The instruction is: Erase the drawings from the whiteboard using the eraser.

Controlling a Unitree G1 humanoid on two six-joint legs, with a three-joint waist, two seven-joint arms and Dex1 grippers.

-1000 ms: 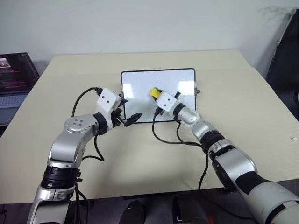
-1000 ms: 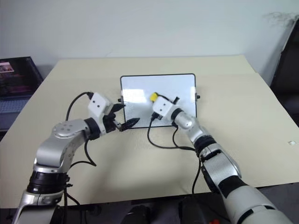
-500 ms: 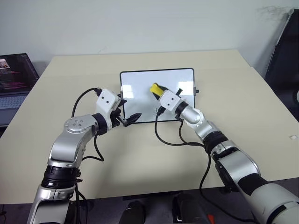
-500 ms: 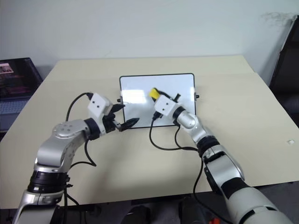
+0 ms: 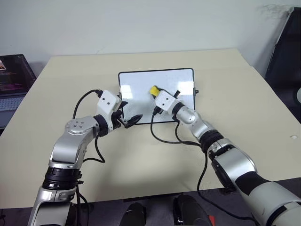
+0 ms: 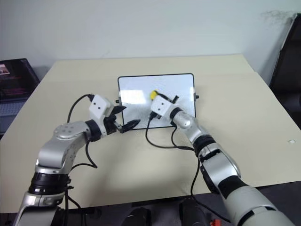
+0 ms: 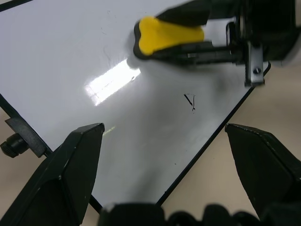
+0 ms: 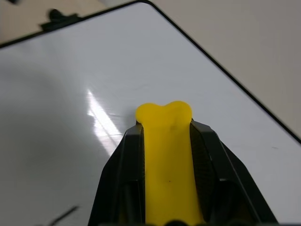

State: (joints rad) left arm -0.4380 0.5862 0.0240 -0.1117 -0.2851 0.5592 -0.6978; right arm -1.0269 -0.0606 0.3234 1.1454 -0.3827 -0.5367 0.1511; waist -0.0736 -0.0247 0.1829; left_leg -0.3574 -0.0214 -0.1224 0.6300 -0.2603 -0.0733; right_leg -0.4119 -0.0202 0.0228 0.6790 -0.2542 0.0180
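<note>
The whiteboard [image 5: 136, 89] lies flat on the beige table, and its black frame runs all round it. My right gripper [image 5: 157, 93] is shut on the yellow eraser [image 5: 154, 90], whose dark underside rests on the board near its middle. The eraser [image 8: 167, 155] sits lengthwise between the two black fingers. One small black mark of the drawings [image 7: 189, 101] shows near the board's near edge, close to the eraser [image 7: 167, 35]. My left gripper [image 5: 128, 113] is open at the board's near left corner, with nothing between its fingers.
A laptop [image 5: 11, 77] stands off the table's left side. A dark object [image 5: 284, 47] stands beyond the table's right edge. Black cables [image 5: 164, 139] trail from both wrists over the table in front of the board.
My right gripper slid the eraser a short way toward the board's far right and back again. The left arm stayed still. The whole picture shifted slightly.
</note>
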